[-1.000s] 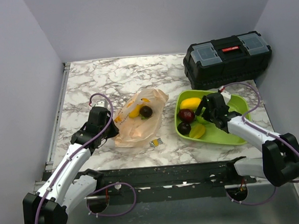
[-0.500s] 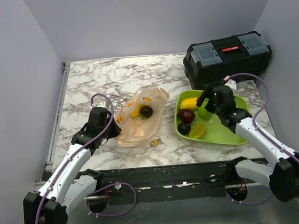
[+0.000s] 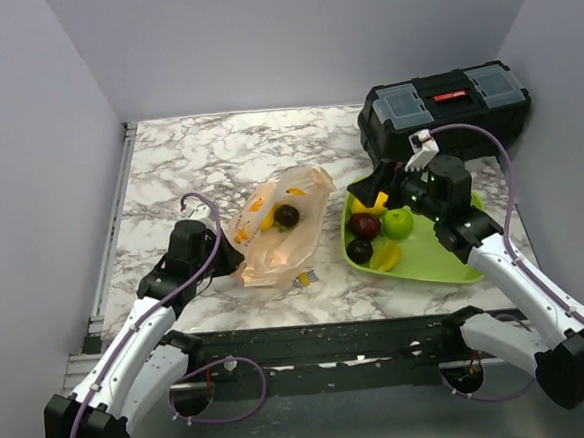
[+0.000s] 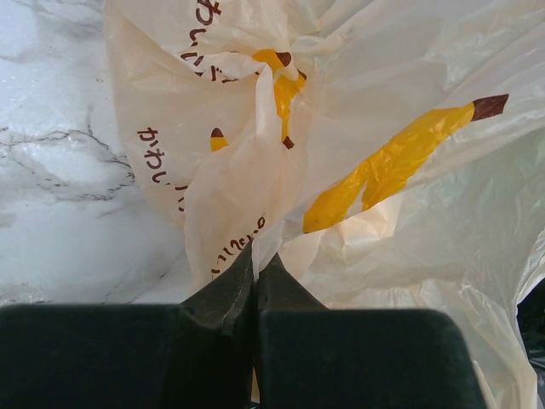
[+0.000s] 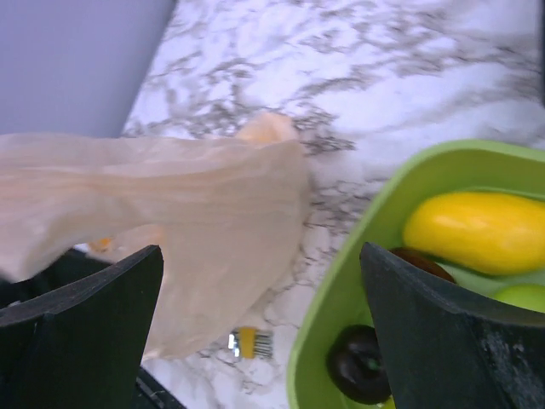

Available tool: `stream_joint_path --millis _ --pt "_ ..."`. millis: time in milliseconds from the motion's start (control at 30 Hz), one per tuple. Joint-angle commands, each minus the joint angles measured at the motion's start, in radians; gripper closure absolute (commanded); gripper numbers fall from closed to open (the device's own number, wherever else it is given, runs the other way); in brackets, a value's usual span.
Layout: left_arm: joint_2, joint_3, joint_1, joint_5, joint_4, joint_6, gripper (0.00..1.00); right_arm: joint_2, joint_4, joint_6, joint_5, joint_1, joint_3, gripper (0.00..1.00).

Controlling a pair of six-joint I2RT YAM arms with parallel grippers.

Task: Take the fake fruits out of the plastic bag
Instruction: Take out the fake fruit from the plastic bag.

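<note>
The left gripper (image 4: 255, 266) is pinching a fold of the plastic bag (image 3: 278, 230), jaws fully closed, left of the green tray (image 3: 445, 258). The right gripper (image 5: 260, 256) is hovering wide open and empty over the tray's far-left corner. A dark fruit (image 3: 287, 216) is lying inside the bag, and a green apple (image 3: 399, 223) is sitting in the tray.

- Far-left surface (image 3: 168, 167): bare marble, free from above.
- Far right: black toolbox (image 3: 445, 113) blocks the way, just behind the green tray (image 3: 450, 258).
- Between plastic bag (image 3: 274, 245) and tray: narrow strip of surface. The right gripper (image 3: 368, 191) hangs over the tray's far-left corner, jaws wide.
- Bag's near-left edge: occupied by the left gripper (image 4: 254, 256), pinched onto the film.
- Small clip (image 3: 303, 278) lies at the bag's near edge.
- Walls bound left, right and far sides.
</note>
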Motion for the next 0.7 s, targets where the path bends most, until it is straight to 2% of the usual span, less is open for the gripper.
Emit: stream_joint_path --millis 0,200,400,567,667 --pt "-0.004 0.001 0.004 0.005 0.024 0.027 1.0 -0.038 0.122 -0.028 -0.175 0.059 0.089 0.0" --pt "0.024 0.03 0.005 -0.036 -0.002 0.029 1.0 -0.005 0.16 -0.053 -0.185 0.218 0.129 0.01" --pt "0.034 0.047 0.005 -0.047 -0.011 0.033 1.0 0.005 0.184 -0.085 0.015 0.468 0.025 0.08" --pt "0.036 0.047 0.004 -0.048 -0.016 0.037 1.0 0.035 0.21 -0.099 0.128 0.602 -0.049 0.17" --pt "0.035 0.05 0.004 -0.047 -0.021 0.04 1.0 0.105 0.228 -0.135 0.192 0.691 -0.051 0.18"
